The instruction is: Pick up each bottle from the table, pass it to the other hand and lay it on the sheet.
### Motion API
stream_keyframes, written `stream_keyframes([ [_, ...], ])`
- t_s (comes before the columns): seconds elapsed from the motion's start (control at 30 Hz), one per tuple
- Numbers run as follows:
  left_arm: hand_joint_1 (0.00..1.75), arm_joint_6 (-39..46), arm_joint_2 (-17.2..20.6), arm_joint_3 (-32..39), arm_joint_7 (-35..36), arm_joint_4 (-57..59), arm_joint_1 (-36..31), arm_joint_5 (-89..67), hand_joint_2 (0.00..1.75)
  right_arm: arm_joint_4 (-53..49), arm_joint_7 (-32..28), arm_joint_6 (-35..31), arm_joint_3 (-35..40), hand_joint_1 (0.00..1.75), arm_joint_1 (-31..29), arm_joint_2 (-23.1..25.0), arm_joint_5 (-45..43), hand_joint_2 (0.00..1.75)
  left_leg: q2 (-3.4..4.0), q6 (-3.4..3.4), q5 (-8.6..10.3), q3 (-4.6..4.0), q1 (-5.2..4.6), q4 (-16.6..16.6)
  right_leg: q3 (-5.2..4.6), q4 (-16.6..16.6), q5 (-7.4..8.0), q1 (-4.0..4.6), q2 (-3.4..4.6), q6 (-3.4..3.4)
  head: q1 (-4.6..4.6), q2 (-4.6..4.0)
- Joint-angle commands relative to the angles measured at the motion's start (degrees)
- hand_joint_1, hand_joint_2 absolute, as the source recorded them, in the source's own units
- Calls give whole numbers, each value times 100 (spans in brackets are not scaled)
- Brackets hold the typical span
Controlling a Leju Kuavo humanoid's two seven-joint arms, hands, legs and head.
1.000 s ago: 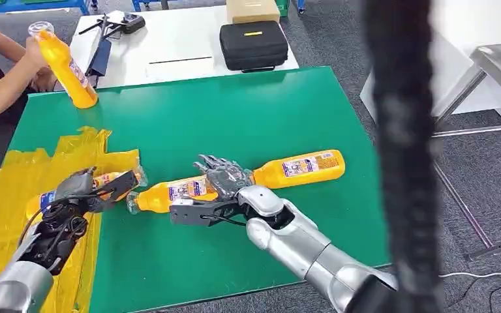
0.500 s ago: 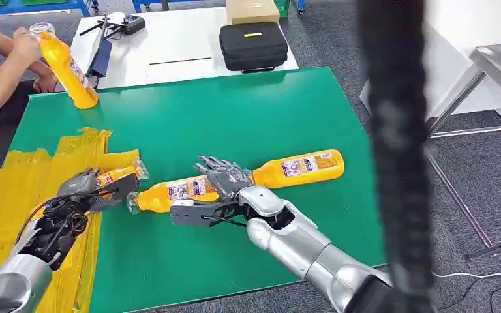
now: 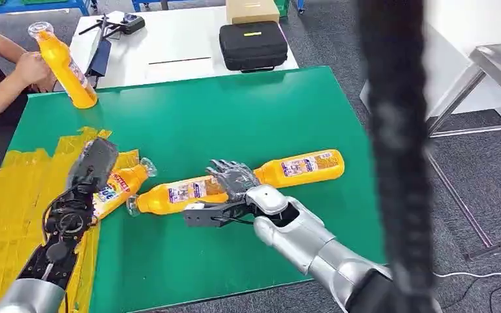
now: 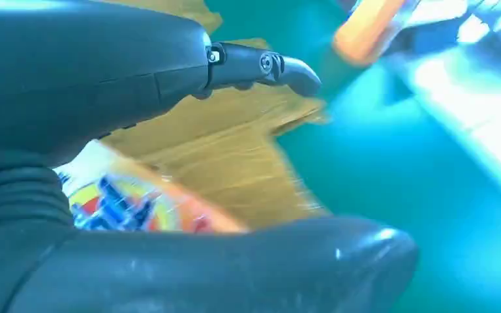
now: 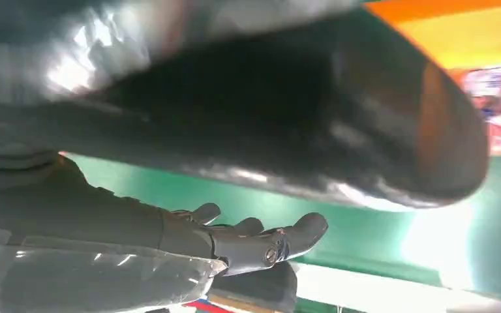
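Left hand [image 3: 93, 164] hovers, fingers released, over a bottle [image 3: 119, 185] lying on the yellow sheet [image 3: 13, 195], cap toward two o'clock. Middle bottle [image 3: 176, 192] lies on the green desk [image 3: 235, 111], cap toward eight o'clock; right hand [image 3: 233, 180], fingers spread, rests against it.

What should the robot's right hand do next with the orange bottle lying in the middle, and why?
Probably close on it. The right hand lies open over the base end of the middle orange plastic bottle lying on the green table, not gripping it. The left hand is lifted over a bottle on the yellow plastic sheet.
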Motion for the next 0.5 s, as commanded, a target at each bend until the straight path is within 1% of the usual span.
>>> stream_keyframes([
  [0.03, 0, 83, -2, 96, -335, -2460, 685, 1244, 0, 941, -101, 69, 118, 0, -561, -12, 69, 0, 5, -18, -20, 15, 10, 15, 19, 8, -17, 10, -5, -2, 0, 0],
  [0.1, 0, 125, 34, 46, -354, -2594, 761, 1306, 0, 994, -117, 76, 124, 0, -585, -7, 81, 0, 7, -11, -10, 2, 5, 6, 4, 3, -7, 4, 0, 0, 0, 0],
  [0.17, 0, 174, 84, -49, -447, -2718, 829, 1406, 0, 1108, -144, 97, 129, 0, -634, 21, 100, 0, 15, -22, -24, 21, 12, 15, 24, 7, -17, 11, 2, -2, 2, 0],
  [0.2, 0, 211, 109, -99, -500, -2815, 875, 1425, 0, 1173, -164, 108, 145, 0, -665, 40, 115, 0, 5, -10, -7, 1, 5, 3, 2, 1, -5, 3, -1, -1, 2, 0],
  [0.23, 0, 260, 118, -135, -546, -2890, 907, 1514, 0, 1264, -200, 114, 155, 0, -691, 66, 123, 0, 10, -17, -16, 13, 9, 9, 15, 5, -12, 7, 0, -2, 2, 0],
  [0.3, 0, 259, 116, -157, -547, -2903, 912, 1514, 0, 1272, -206, 107, 156, 0, -688, 69, 124, 0, 3, -10, -6, 1, 5, 1, 3, -1, -4, 3, -2, -1, 2, 0],
  [0.33, 0, 259, 116, -157, -547, -2903, 912, 1514, 0, 1272, -206, 107, 156, 0, -688, 69, 124, 0, 10, -27, -28, 29, 15, 16, 34, 8, -23, 14, -5, -4, 2, 0],
  [0.37, 0, 259, 116, -157, -547, -2903, 912, 1514, 0, 1272, -206, 107, 156, 0, -688, 69, 124, 0, 2, -14, -10, 8, 6, 3, 11, 2, -10, 4, -5, -2, 2, 0],
  [0.4, 0, 259, 116, -157, -547, -2903, 912, 1514, 0, 1272, -206, 107, 156, 0, -688, 69, 124, 0, 5, -21, -20, 19, 10, 10, 23, 5, -17, 9, -6, -3, 2, 0],
  [0.5, 0, 344, 148, -208, -695, -3045, 1002, 1737, 0, 1367, -288, 77, 217, 0, -691, 104, 192, 0, 3, -11, -8, 6, 5, 1, 8, 0, -7, 4, -2, -2, 2, 0],
])
